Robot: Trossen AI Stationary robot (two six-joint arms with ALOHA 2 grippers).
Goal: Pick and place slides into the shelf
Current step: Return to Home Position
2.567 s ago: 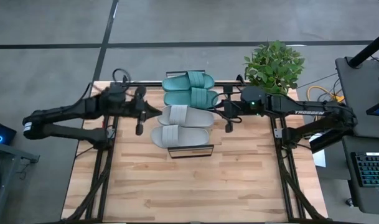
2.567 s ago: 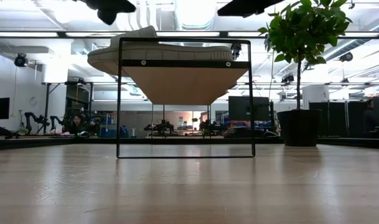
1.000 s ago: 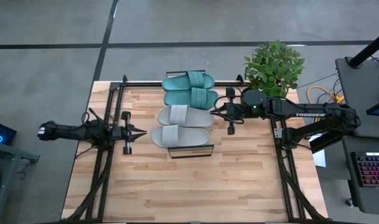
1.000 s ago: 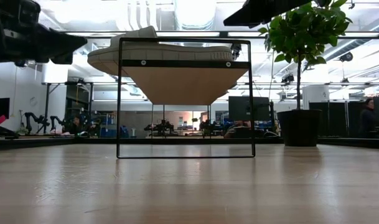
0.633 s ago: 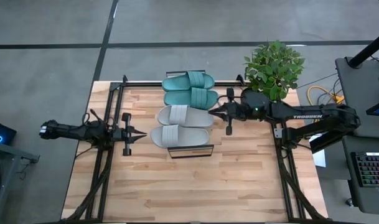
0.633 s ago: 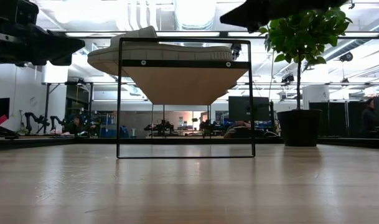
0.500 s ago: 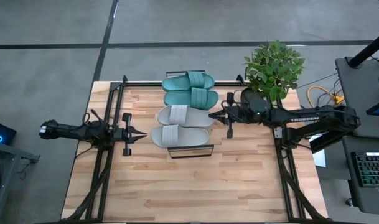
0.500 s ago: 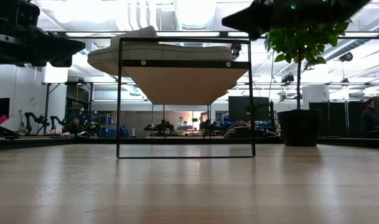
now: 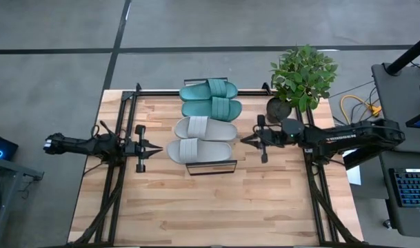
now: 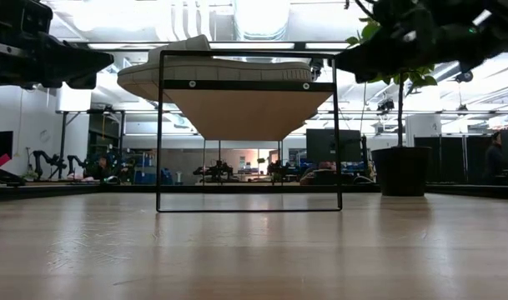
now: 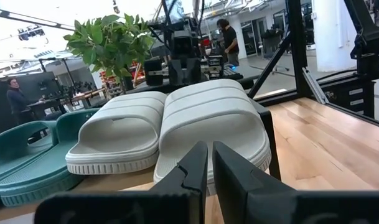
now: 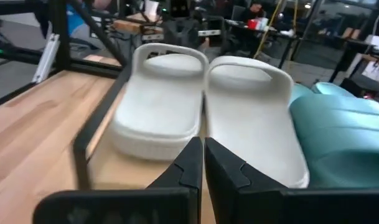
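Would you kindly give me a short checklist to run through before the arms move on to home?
1. The teal slides and the grey slides all lie on the shelf: ok.
2. The left gripper is shut, empty and apart from the shelf: ok.
3. The right gripper is shut, empty and apart from the grey slides: ok.
4. The right arm is clear of the potted plant: cannot tell; they lie close in the high view.

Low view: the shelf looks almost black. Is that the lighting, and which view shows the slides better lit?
Low view: bright ceiling lights behind the shelf backlight it, so its frame reads as a dark outline. High view: even light, slides plain on top. Right wrist view: grey slides brightly lit.
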